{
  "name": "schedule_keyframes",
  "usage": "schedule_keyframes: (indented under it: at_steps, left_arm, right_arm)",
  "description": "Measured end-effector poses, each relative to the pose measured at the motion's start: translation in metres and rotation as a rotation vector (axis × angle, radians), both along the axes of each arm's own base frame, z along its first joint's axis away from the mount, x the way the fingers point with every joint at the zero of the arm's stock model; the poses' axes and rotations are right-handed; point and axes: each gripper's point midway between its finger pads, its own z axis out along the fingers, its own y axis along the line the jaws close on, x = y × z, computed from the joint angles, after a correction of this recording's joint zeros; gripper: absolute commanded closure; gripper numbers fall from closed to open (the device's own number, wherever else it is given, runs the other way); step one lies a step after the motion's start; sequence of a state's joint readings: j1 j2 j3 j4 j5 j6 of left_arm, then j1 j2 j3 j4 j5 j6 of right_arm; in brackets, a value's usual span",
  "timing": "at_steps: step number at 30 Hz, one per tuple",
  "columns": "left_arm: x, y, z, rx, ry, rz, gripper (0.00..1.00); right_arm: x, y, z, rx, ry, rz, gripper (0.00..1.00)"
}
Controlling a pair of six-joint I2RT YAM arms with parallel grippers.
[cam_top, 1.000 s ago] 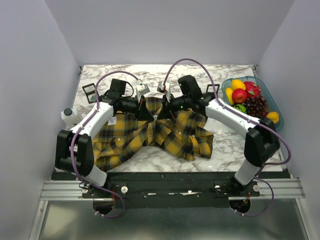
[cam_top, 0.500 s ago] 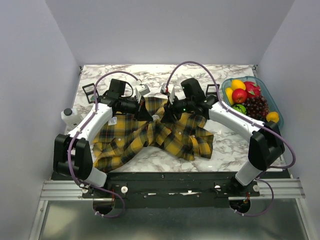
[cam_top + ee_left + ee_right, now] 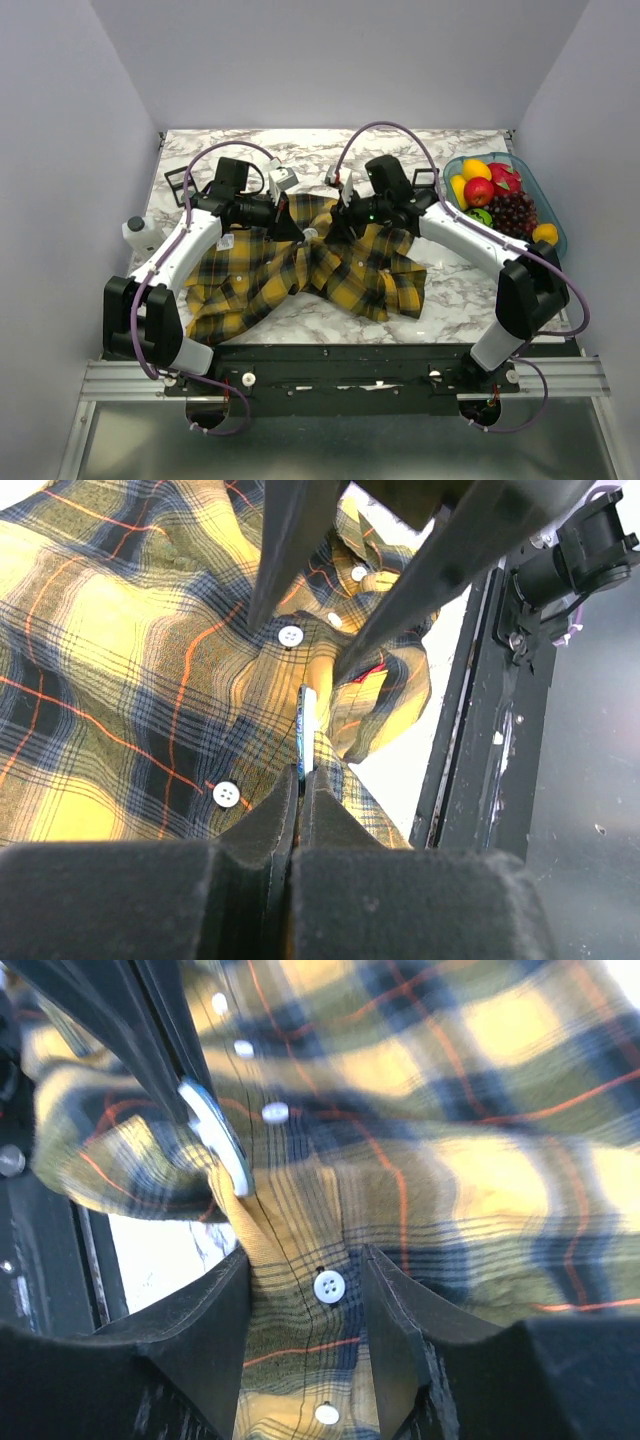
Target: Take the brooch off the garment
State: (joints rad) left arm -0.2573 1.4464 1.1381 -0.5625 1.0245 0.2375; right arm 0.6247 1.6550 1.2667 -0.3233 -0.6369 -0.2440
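**A:** Left side first. The left end effector (image 3: 303,780) is clamped tight on the brooch (image 3: 307,725), gripping it by the rim. The disc is edge-on in the left wrist view, its plane in line with the seam between the fingers.

**B:** Where on the plaid flannel shirt (image 3: 350,275)?

**A:** Mid-shirt, at the placket (image 3: 262,710), on the bunched ridge between the two arms. The rest of the cloth lies on the marble surface (image 3: 460,290).

**B:** Free of the cloth?

**A:** Can't tell. In the right wrist view a fold rises right up to the disc's back. My read: not free yet.

**B:** Right side?

**A:** The right end effector (image 3: 305,1260) is open and holds nothing. Its fingers straddle the placket, with a white button (image 3: 328,1285) between them.

**B:** Where's the brooch relative to it?

**A:** Ahead of the fingertips and off to the left in its own camera. It's near but not between the fingers, with its face tilted toward that camera. From above the order is left tips, brooch, right tips, nearly in line.

**B:** So the move turns on?

**A:** Left has the brooch, and right is the free one, closest to the cloth under it. My judgement: right pinches the placket just below the disc and holds. Left then pulls off square to the disc face, away from the fold. The risk is that the cloth rides along if right grips too far down.
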Motion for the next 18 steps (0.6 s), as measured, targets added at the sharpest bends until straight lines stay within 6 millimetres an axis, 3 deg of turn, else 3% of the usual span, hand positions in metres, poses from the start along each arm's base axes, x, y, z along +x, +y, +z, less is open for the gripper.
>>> schedule_keyframes:
  at_steps: [7, 13, 18]
  left_arm:
    - [-0.002, -0.003, 0.001, -0.027, 0.019, -0.006, 1.00]
    - [-0.004, -0.006, 0.007, -0.062, 0.028, -0.019, 1.00]
    - [-0.003, -0.008, 0.008, -0.077, 0.037, -0.028, 1.00]
  right_arm:
    - [0.003, 0.007, 0.033, 0.108, 0.031, 0.027, 0.45]
    - [-0.010, 0.013, 0.035, 0.147, 0.126, 0.058, 0.47]
    - [-0.009, 0.022, 0.030, 0.163, 0.195, 0.083, 0.57]
